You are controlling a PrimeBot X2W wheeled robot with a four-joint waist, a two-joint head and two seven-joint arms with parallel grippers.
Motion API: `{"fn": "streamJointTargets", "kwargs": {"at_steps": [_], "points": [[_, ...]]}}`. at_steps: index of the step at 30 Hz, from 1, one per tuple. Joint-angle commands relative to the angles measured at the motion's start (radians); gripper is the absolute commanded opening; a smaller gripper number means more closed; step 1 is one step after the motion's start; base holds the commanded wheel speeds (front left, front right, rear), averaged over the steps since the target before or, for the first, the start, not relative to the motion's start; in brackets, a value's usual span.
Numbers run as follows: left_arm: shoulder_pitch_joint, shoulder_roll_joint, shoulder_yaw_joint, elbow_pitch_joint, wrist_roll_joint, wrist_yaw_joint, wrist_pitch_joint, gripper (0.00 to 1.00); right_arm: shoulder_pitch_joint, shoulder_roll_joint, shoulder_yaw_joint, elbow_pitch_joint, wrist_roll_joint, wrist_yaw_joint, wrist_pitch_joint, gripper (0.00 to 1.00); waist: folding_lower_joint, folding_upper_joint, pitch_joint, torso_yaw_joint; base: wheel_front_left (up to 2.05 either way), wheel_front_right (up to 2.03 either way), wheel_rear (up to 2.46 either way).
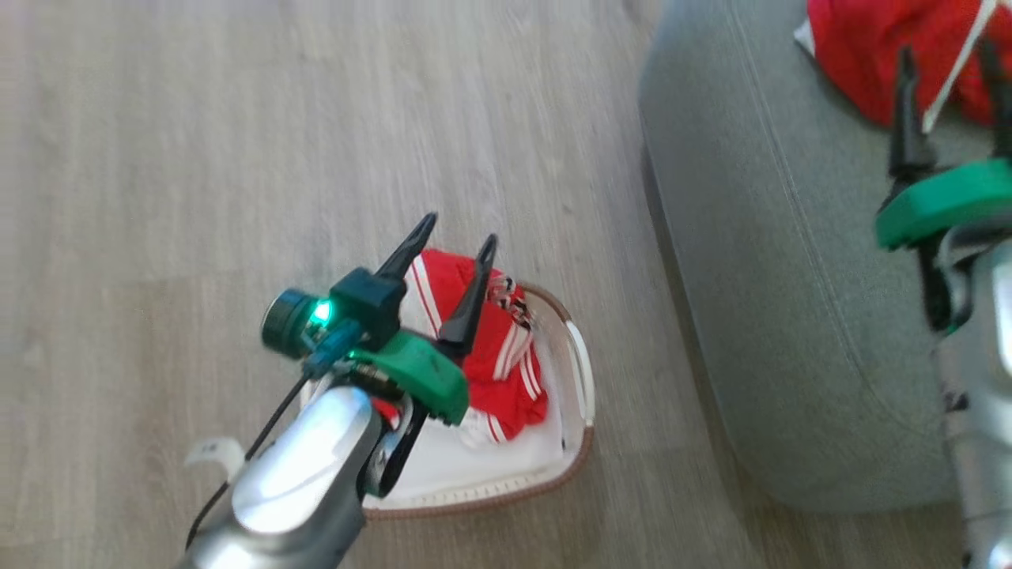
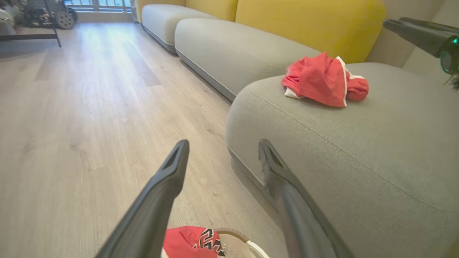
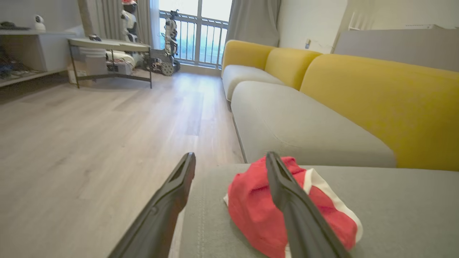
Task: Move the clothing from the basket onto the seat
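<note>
Low in the middle of the head view, the basket [image 1: 581, 371] sits on the wooden floor [image 1: 198, 158], just left of the seat [image 1: 775, 276], which runs down the right side of the frame. A crumpled red garment [image 1: 506, 356] with white stripes and a black-red emblem lies inside the basket, toward its upper half, with white basket floor bare below it.

The left gripper [image 1: 460, 227] hangs over the basket at the lower left. Its two dark fingers are spread wide and nothing is between them. In the left wrist view the left gripper [image 2: 223, 143] points past the basket [image 2: 233, 245] toward the floor and the front edge of the seat [image 2: 358, 150]. The red garment [image 2: 186, 242] peeks in at the bottom edge, clear of both fingertips.

At the upper right of the head view, the right gripper [image 1: 947, 49] is over the seat. Its jaws are fully apart and it grips nothing. The other red garment [image 1: 862, 47] lies bunched on the cushion just beyond its fingertips. In the right wrist view the right gripper [image 3: 230, 155] shows at bottom centre, and the other red garment [image 3: 258, 211], with its white edging, rests on the seat [image 3: 394, 215], partly behind the right-hand finger. In the left wrist view the other red garment [image 2: 319, 79] sits at upper right, near the yellow backrest [image 2: 308, 21].
</note>
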Motion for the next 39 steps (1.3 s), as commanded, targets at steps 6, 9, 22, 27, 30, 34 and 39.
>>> {"fn": "streamJointTargets", "kwargs": {"at_steps": [6, 9, 22, 27, 30, 34, 39], "points": [[0.11, 0.011, 0.15, -0.073, 0.01, 0.035, -0.013, 1.0, 0.122, 0.056, 0.076, -0.12, 0.017, 0.0, -0.006, 1.0, 0.0001, 0.0, -0.144, 0.093, 0.0, 0.0, 0.0], [0.168, 0.015, 0.198, -0.093, 0.026, 0.048, -0.013, 1.0, 0.179, 0.087, 0.076, -0.168, 0.021, 0.0, -0.006, 1.0, 0.0001, 0.0, -0.173, 0.112, 0.0, 0.0, 0.0], [0.409, -0.007, 0.396, -0.191, 0.11, 0.098, -0.013, 1.0, 0.433, 0.179, 0.063, -0.335, -0.021, 0.0, -0.006, 1.0, 0.0001, 0.0, -0.259, 0.17, 0.0, 0.0, 0.0], [0.47, -0.011, 0.439, -0.214, 0.131, 0.088, -0.013, 1.0, 0.496, 0.184, 0.078, -0.373, -0.015, 0.0, -0.006, 1.0, 0.0001, 0.0, -0.271, 0.178, 0.0, 0.0, 0.0], [0.507, -0.014, 0.468, -0.231, 0.144, 0.077, -0.013, 1.0, 0.532, 0.185, 0.088, -0.398, 0.031, 0.0, -0.006, 1.0, 0.0001, 0.0, -0.28, 0.182, 0.0, 0.0, 0.0], [0.551, -0.023, 0.5, -0.247, 0.159, 0.062, -0.013, 1.0, 0.571, 0.185, 0.094, -0.427, 0.053, 0.0, -0.006, 1.0, 0.0001, 0.0, -0.291, 0.185, 0.0, 0.0, 0.0], [0.583, -0.039, 0.528, -0.252, 0.177, 0.041, -0.013, 1.0, 0.605, 0.185, 0.091, -0.439, 0.066, 0.0, -0.006, 1.0, 0.0001, 0.0, -0.3, 0.189, 0.0, 0.0, 0.0]]}}
